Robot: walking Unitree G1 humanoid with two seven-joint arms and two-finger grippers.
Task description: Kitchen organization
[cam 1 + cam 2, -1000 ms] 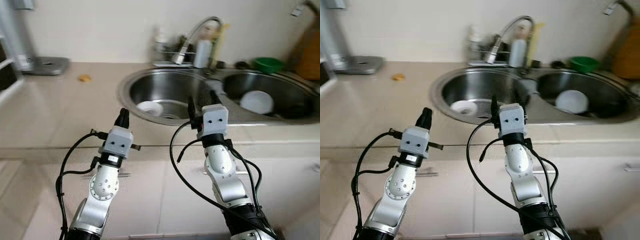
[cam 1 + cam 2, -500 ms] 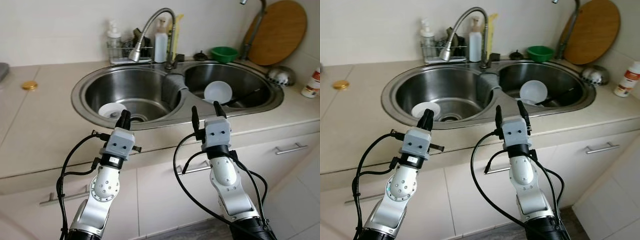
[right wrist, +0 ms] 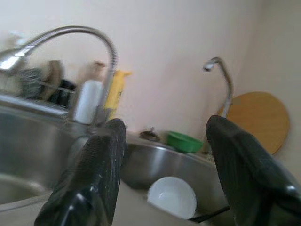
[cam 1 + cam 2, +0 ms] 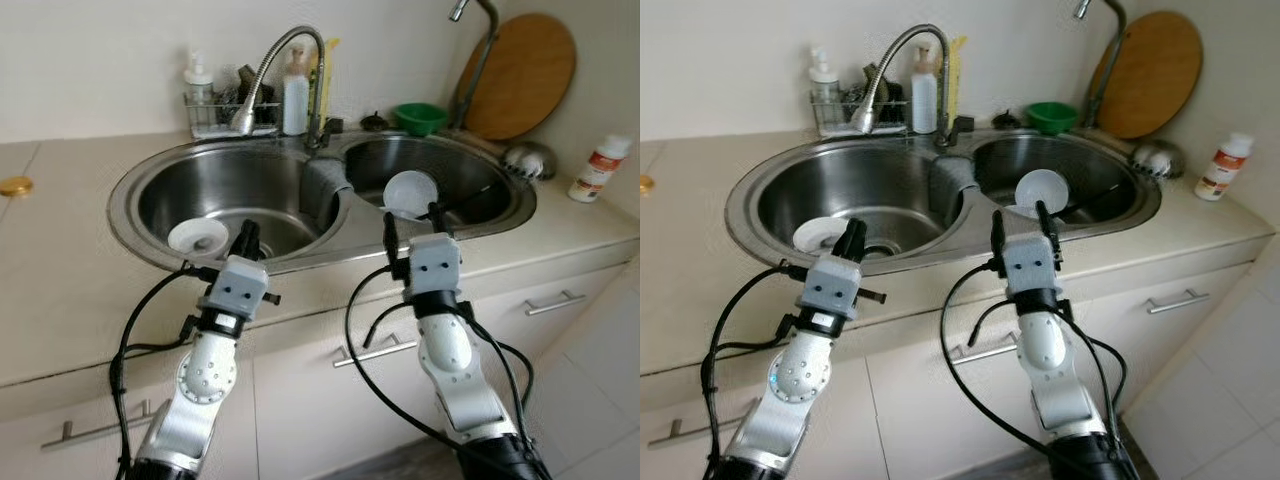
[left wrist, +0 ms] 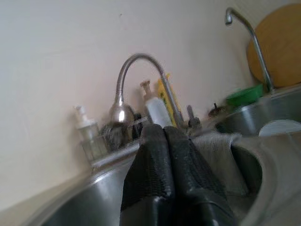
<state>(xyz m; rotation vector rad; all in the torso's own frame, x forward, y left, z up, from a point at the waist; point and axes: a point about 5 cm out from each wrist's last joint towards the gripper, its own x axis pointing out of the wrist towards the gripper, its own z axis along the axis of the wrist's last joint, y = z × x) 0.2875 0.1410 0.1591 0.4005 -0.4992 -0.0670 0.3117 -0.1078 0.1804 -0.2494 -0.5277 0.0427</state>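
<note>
A double steel sink [image 4: 140, 180] is set into the beige counter before me. A white bowl [image 4: 197, 237] lies in the left basin near the drain. Another white bowl [image 4: 410, 193] leans in the right basin [image 4: 1110, 185] with a dark utensil handle beside it. My left gripper [image 4: 247, 236] is held up at the sink's front rim, its fingers [image 5: 164, 160] shut with nothing between them. My right gripper [image 4: 411, 226] is raised at the front of the right basin, fingers [image 3: 101, 155] spread open and empty.
A curved faucet [image 4: 270, 70] rises behind the sink, with a wire rack of bottles [image 4: 215, 105] beside it. A green bowl [image 4: 418, 117], a round wooden board [image 4: 520, 75] and a second tap [image 4: 475, 45] stand at the back right. A white bottle [image 4: 598, 168] sits at far right.
The whole view has swung right along the counter, so the sink now sits centred and further left in the picture. Both grippers keep the same pose before me.
</note>
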